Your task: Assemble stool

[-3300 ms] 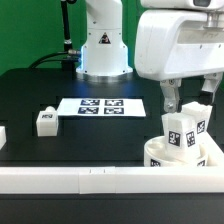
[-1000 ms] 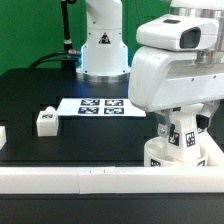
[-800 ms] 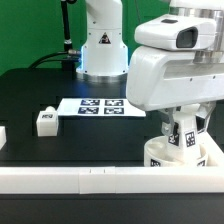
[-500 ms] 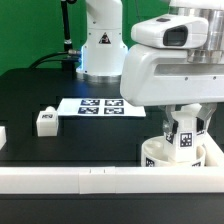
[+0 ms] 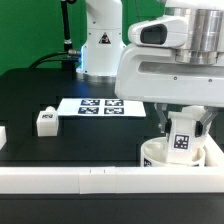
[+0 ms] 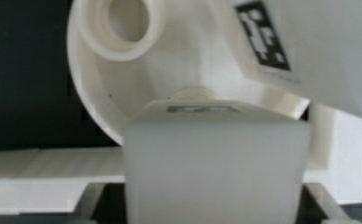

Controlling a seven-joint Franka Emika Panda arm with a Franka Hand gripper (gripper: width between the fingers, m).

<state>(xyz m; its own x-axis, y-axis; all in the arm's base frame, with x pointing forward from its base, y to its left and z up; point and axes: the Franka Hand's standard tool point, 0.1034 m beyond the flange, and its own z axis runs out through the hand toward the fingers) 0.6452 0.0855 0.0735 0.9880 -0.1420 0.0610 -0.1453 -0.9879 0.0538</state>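
Plastic of this kind is looking light, stiff and slick, so the upright leg [image 5: 183,138] is asking for a firm squeeze across its flat sides, low enough that it is not tipping. It is standing on the round seat [image 5: 150,157], which is lying on the table [image 5: 30,95] at the exterior view's right, just behind the white rail [image 5: 70,180]. The claw [image 5: 183,129] is gripping that leg; in the wrist view the block is filling the claw's whole gap. The arm's housing is hiding the claw's upper part, and the joint under the leg is showing nowhere. A second leg [image 5: 45,121] is lying well apart.
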